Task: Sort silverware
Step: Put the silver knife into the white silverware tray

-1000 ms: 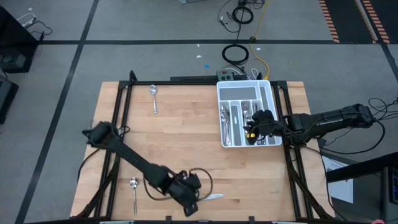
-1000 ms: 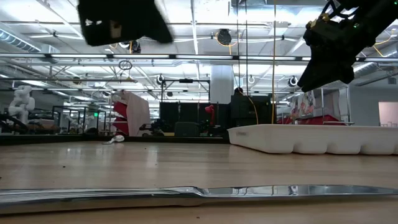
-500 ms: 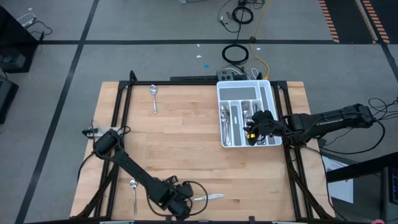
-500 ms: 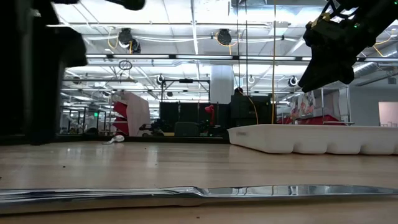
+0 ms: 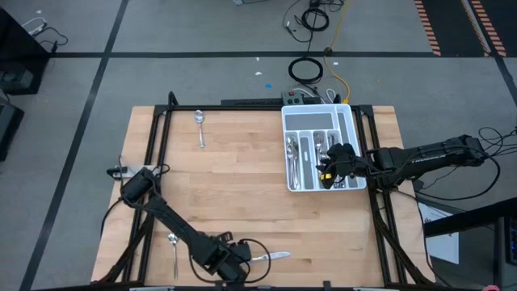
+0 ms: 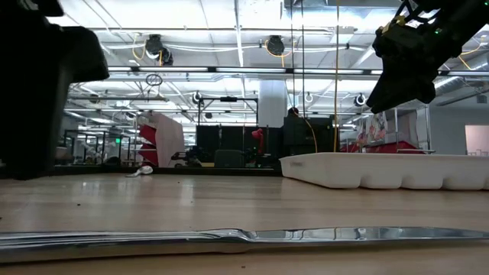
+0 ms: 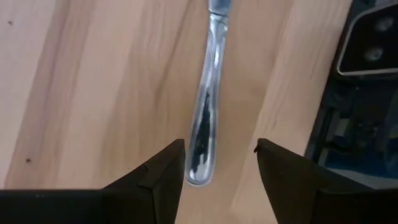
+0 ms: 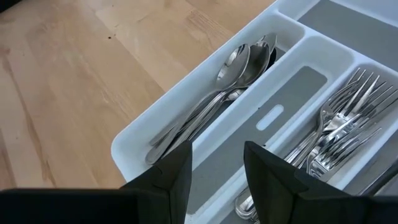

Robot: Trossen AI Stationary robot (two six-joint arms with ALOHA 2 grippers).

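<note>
Likely robotics lab, ceiling trusses (image 6: 229, 72), floor cables (image 5: 311, 16)

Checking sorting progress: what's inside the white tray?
The tray holds spoons in one side slot and forks in another. The right gripper covers its near end.

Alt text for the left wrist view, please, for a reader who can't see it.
The left gripper hangs with its two dark fingers open on either side of the handle end of a shiny knife lying flat on the wooden table. Neither finger visibly touches the knife. Dark equipment shows at one edge.
</note>
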